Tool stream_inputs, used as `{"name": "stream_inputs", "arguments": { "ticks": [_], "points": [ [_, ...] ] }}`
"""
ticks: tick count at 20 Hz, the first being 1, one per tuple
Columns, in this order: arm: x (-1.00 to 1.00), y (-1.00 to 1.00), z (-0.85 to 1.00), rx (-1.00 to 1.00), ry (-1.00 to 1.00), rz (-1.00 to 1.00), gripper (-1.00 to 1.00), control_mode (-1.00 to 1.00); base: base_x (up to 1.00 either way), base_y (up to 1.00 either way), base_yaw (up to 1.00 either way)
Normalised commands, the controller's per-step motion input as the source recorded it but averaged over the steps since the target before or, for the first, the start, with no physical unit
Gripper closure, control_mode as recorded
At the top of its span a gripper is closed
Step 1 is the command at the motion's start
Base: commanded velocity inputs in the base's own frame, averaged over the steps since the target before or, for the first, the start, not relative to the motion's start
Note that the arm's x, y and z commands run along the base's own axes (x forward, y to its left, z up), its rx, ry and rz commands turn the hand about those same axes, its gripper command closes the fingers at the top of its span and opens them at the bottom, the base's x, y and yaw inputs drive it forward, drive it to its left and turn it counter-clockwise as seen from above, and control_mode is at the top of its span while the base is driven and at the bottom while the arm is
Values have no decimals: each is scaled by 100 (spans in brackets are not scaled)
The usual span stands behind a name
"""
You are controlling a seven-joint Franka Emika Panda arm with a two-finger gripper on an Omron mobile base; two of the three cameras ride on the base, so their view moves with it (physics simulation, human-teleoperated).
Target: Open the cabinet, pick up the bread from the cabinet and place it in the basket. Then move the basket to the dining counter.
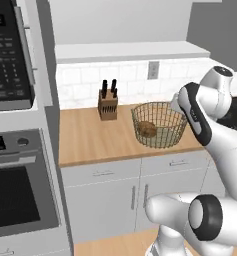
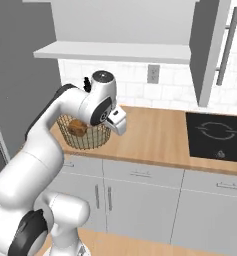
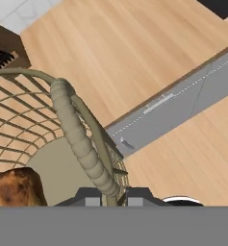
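The wire basket [image 1: 159,125] stands on the wood kitchen counter [image 1: 90,135] to the right of the knife block. The brown bread [image 1: 148,129] lies inside it, and the hand view has the bread [image 3: 14,187] at the lower left. My gripper [image 3: 110,196] is shut on the basket's [image 3: 33,120] thick rim handle [image 3: 79,134], which runs up between the fingertips. In the right base view my hand [image 2: 117,120] hangs over the right rim of the basket [image 2: 85,131]. The cabinet door [image 2: 210,50] stands open above, its white shelf [image 2: 115,51] bare. The dining counter is out of view.
A wooden knife block [image 1: 108,104] stands against the tiled wall left of the basket. A black cooktop [image 2: 215,136] lies at the right of the counter. Microwave [image 1: 7,55] and oven [image 1: 17,185] fill the left. Grey drawers [image 1: 140,170] run below the counter.
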Motion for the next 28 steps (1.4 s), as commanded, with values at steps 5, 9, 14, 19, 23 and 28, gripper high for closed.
{"name": "stream_inputs", "arguments": {
  "ticks": [5, 9, 14, 19, 23, 28],
  "points": [
    [0, 0, 0, 0, 0, 0, 100, 100, -86, -1, 11],
    [0, 0, 0, 0, 0, 0, 100, 100, -20, 2, 67],
    [0, 0, 0, 0, 0, 0, 100, 100, 0, 0, 98],
    [0, 0, 0, 0, 0, 0, 100, 100, 0, 0, 98],
    [0, 0, 0, 0, 0, 0, 100, 100, 0, 0, 95],
    [0, 0, 0, 0, 0, 0, 100, 100, 15, 0, 92]
  ]
}}
